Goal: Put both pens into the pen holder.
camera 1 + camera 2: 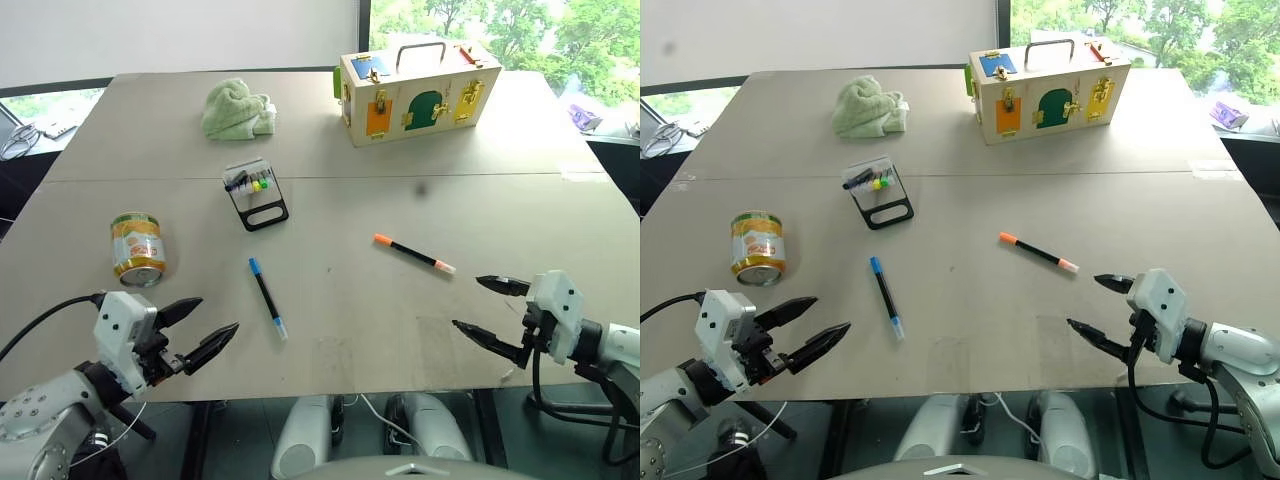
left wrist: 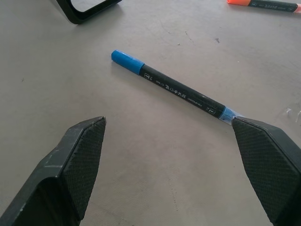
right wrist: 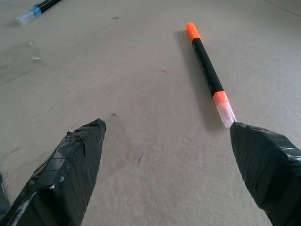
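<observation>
Two black-barrelled pens lie flat on the table. The blue-capped pen is left of centre; the orange-capped pen lies to its right. Behind them stands the small black pen holder with coloured marker tips in it. My left gripper hovers open at the front left, short of the blue-capped pen. At the front right my right gripper is open too, just short of the orange-capped pen's pale end. Neither gripper touches anything.
A tin can stands at the left, near my left gripper. A green cloth and a wooden latch box with a handle sit at the back. The table's front edge runs just under both grippers.
</observation>
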Robot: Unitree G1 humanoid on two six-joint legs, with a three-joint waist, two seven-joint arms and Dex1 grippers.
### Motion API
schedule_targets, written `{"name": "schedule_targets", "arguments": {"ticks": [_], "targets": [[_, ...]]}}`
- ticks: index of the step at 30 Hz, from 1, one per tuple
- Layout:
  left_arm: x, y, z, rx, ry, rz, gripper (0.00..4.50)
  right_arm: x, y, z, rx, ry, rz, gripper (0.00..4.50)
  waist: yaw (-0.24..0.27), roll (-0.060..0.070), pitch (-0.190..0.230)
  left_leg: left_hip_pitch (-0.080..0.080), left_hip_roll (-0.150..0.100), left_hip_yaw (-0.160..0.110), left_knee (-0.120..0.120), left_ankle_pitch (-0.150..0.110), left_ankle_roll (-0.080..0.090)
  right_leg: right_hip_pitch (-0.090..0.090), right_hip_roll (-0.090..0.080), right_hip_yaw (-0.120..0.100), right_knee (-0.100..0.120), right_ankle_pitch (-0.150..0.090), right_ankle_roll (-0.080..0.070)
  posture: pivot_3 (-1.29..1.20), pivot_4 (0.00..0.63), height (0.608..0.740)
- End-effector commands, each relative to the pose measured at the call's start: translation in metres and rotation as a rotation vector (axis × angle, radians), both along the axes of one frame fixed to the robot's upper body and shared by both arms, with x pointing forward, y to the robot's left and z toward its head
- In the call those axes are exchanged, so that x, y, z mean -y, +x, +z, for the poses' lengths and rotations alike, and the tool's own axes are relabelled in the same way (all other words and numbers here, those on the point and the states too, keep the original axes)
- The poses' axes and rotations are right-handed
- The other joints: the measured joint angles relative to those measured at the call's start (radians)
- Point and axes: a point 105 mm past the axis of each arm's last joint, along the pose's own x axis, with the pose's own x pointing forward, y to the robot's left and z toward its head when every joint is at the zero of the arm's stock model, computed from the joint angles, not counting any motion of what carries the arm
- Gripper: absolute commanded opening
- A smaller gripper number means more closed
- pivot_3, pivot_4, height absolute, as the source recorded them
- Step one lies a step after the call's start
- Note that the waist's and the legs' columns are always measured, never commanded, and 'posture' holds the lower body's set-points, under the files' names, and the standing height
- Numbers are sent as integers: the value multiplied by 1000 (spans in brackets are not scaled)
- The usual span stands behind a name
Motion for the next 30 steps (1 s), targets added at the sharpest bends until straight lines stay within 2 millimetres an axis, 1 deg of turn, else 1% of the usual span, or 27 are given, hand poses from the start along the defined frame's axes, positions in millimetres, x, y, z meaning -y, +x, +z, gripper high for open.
{"name": "schedule_targets", "arguments": {"ticks": [1, 2, 4, 5, 7, 9, 10, 12, 13, 15, 16, 18, 21, 26, 29, 30], "targets": [[15, 2, 16, 55, 15, -97, 4416, -6, 13, 11, 28, -91, -19, 4500, -1, 0, 0, 0, 0, 0, 0, 0, 0, 0, 0, 0, 0, 0, 0, 0, 150, 740], [30, 2, 22, 68, 27, -185, 4416, -13, 22, 14, 7, -146, -28, 4500, -4, 0, 1, 0, 0, 0, 0, 0, 0, 0, 0, 0, 0, 0, 0, 0, 150, 740], [48, -1, 29, 80, 47, -306, 4416, -27, 37, 23, -6, -194, -29, 4500, -6, 1, 2, 0, 1, 3, 2, 0, 0, -3, -1, 1, 2, -1, -3, 0, 150, 740], [51, -1, 30, 80, 53, -327, 4416, -32, 40, 26, -14, -193, -22, 4500, -5, 1, 2, 1, 2, 3, 2, 0, 0, -3, -2, 1, 2, 0, -3, 0, 150, 740], [60, 0, 33, 92, 58, -386, 4416, -43, 50, 33, -21, -243, 4, 4500, -3, 1, 1, 1, 2, 3, 2, 0, 0, -3, -2, 1, 2, 0, -4, 0, 150, 740], [67, 0, 35, 100, 63, -442, 4416, -47, 66, 37, -88, -247, -69, 4500, -2, 1, 2, 0, 2, 4, 2, 0, 0, -4, -2, 0, 2, 0, -3, 0, 150, 740], [71, -1, 36, 103, 66, -473, 4416, -53, 75, 42, -112, -222, -94, 4500, -2, 1, 2, 0, 2, 4, 2, 0, 0, -4, -2, 0, 2, 2, -1, 0, 150, 740], [77, -1, 38, 105, 60, -513, 4416, -62, 91, 44, -151, -341, -140, 4500, -4, 2, 2, -2, 1, 4, 1, 2, -4, -5, -2, 0, 2, 4, -3, 0, 150, 740], [78, -1, 39, 106, 59, -524, 4416, -64, 96, 45, -167, -383, -163, 4500, -7, 2, 3, -3, 1, 6, 2, 3, -4, -6, -1, 0, 3, 4, -4, 0, 150, 740], [80, 0, 39, 109, 65, -543, 4416, -73, 107, 47, -248, -374, -218, 4500, -5, 1, 2, -4, 1, 6, 2, 4, -1, -8, -1, 0, 4, 5, -4, 0, 150, 740], [81, 0, 40, 112, 70, -550, 4416, -79, 110, 46, -300, -369, -231, 4500, -5, 1, 2, -4, 1, 7, 2, 5, -1, -8, -1, 0, 4, 5, -4, 0, 150, 740], [83, 2, 41, 121, 79, -562, 4416, -86, 114, 46, -337, -390, -229, 4500, -3, 1, 2, -5, 1, 7, 2, 5, -1, -8, -1, 0, 4, 5, -5, 0, 150, 740], [85, 5, 44, 133, 67, -561, 4416, -88, 114, 48, -373, -402, -204, 4500, 1, 1, 2, -6, 0, 7, 3, 4, 0, -8, -1, 0, 4, 5, -4, 0, 150, 740], [87, 5, 44, 140, 69, -562, 4416, -89, 124, 49, -376, -414, -209, 4500, -7, 1, 2, -7, -1, 7, 5, 3, 2, -8, -2, 0, 5, 5, -4, 0, 150, 740], [87, 6, 44, 141, 62, -554, 4416, -92, 125, 44, -418, -418, -199, 4500, -8, 1, 2, -6, 0, 7, 5, 4, 1, -9, -1, 0, 6, 5, -4, 0, 150, 740], [87, 5, 43, 141, 63, -553, 4416, -92, 126, 39, -429, -429, -195, 4500, -8, 1, 2, -6, 0, 7, 5, 4, 1, -9, -1, 0, 7, 5, -4, 0, 150, 740]]}}
